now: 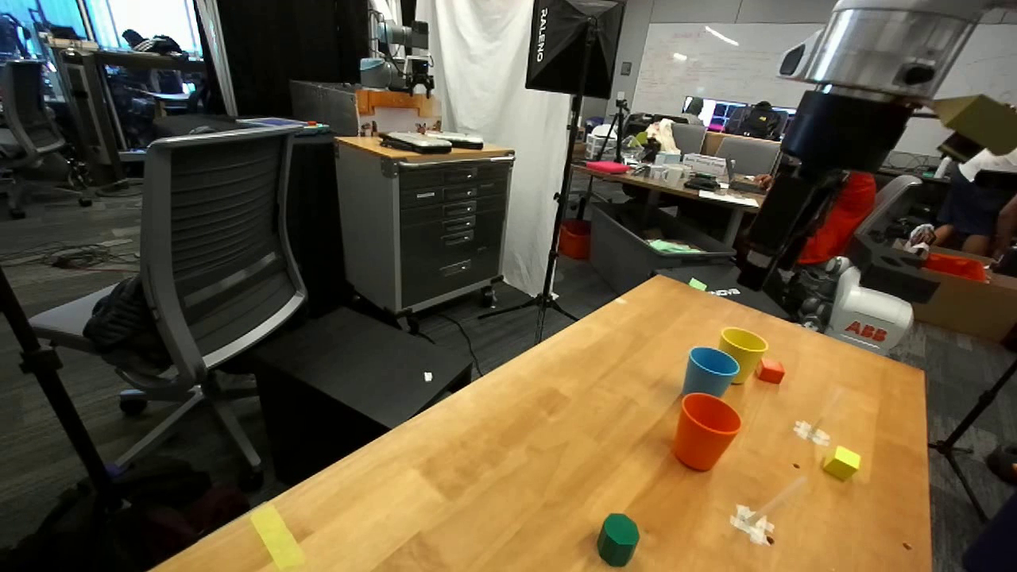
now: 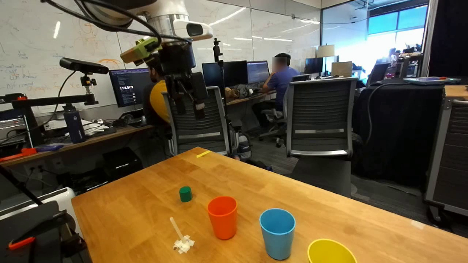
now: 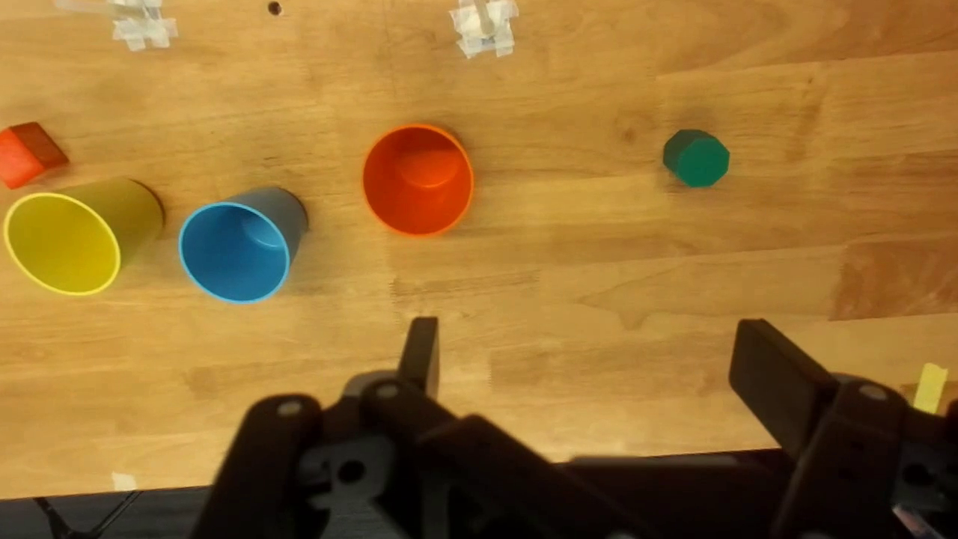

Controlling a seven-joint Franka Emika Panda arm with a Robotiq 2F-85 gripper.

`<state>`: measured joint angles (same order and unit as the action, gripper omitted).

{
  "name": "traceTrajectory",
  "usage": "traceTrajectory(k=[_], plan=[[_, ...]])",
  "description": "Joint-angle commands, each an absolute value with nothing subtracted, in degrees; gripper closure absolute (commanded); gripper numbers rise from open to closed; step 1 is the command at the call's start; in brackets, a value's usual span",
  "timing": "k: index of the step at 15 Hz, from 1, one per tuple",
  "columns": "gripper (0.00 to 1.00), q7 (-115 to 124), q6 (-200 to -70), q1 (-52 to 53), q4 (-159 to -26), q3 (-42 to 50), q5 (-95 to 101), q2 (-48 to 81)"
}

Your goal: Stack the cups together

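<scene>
Three cups stand upright and apart on the wooden table. The orange-red cup (image 3: 418, 180) is in the middle of the wrist view, with the blue cup (image 3: 235, 253) left of it and the yellow cup (image 3: 63, 243) at the far left. An exterior view shows the orange-red cup (image 1: 706, 431) nearest, then the blue cup (image 1: 709, 372) and the yellow cup (image 1: 742, 355). Elsewhere the yellow cup (image 2: 331, 252) is cut off by the frame's bottom edge. High above the table hangs my gripper (image 3: 586, 337), open, its fingers wide apart around nothing.
A dark green piece (image 3: 697, 159) stands off to the right of the cups. Beside the yellow cup lies a red block (image 3: 28, 154). A small yellow block (image 1: 842, 462) sits near thin clear sticks fixed by white tape (image 1: 751, 524). The table edge (image 3: 658, 454) runs below the fingers.
</scene>
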<state>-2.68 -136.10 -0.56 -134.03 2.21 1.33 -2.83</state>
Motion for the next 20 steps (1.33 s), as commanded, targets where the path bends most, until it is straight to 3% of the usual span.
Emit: traceTrajectory(k=[1,20], plan=[[0.00,-2.03,-138.33,-0.65,-130.67,1.72,0.31,3.31],[0.00,-2.39,-143.67,-2.57,-119.97,2.02,0.40,27.21]])
